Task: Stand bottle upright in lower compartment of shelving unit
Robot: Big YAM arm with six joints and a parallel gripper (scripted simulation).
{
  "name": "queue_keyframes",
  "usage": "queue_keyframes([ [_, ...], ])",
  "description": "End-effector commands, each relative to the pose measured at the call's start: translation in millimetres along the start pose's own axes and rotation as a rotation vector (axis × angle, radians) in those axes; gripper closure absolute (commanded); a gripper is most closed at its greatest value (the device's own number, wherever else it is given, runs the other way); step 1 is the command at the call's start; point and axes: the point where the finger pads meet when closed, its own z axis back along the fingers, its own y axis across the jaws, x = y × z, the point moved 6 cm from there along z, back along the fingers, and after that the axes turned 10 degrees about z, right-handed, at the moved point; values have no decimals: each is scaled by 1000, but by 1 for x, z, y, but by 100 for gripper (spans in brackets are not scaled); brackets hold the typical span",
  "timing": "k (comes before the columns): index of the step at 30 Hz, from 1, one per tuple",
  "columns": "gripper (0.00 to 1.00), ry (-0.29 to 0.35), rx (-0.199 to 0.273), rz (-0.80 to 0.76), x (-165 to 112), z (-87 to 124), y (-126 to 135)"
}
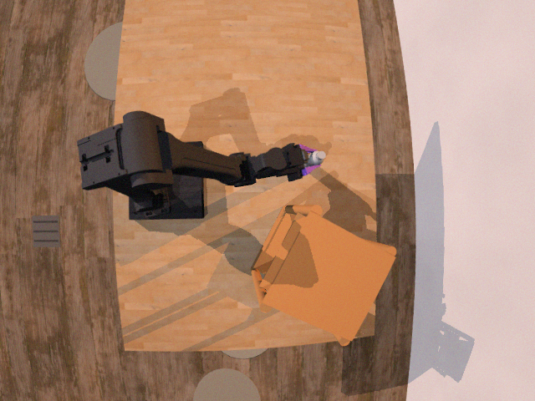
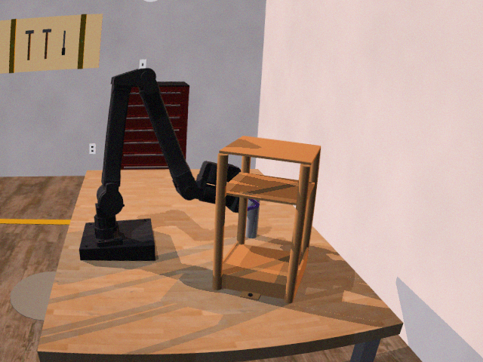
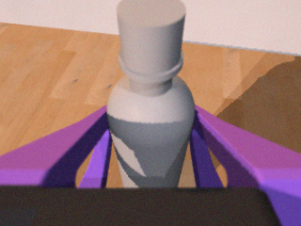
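Note:
A grey bottle (image 3: 150, 118) stands upright, cap up, on the wooden table behind the shelving unit; it also shows from above (image 1: 318, 157) and through the shelf posts in the side view (image 2: 252, 220). My gripper (image 3: 150, 113) with purple fingers is shut on the bottle's body, one finger pressed to each side below the shoulder. The gripper also shows from above (image 1: 312, 159). The orange shelving unit (image 2: 265, 214) stands at the table's near right. Its lower compartment (image 2: 257, 255) holds nothing that I can see.
The arm's black base (image 1: 166, 198) sits on the left of the table. A pale wall (image 2: 370, 136) runs along the table's right edge, close behind the bottle. The shelf's posts (image 2: 219, 222) stand near my wrist.

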Motion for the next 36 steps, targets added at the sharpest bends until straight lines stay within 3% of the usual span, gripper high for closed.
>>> queue_keyframes([
  [1,72,-52,3,1,26,-9,2],
  [15,72,-52,3,1,27,-8,1],
  [36,72,-56,-10,1,57,0,-11],
])
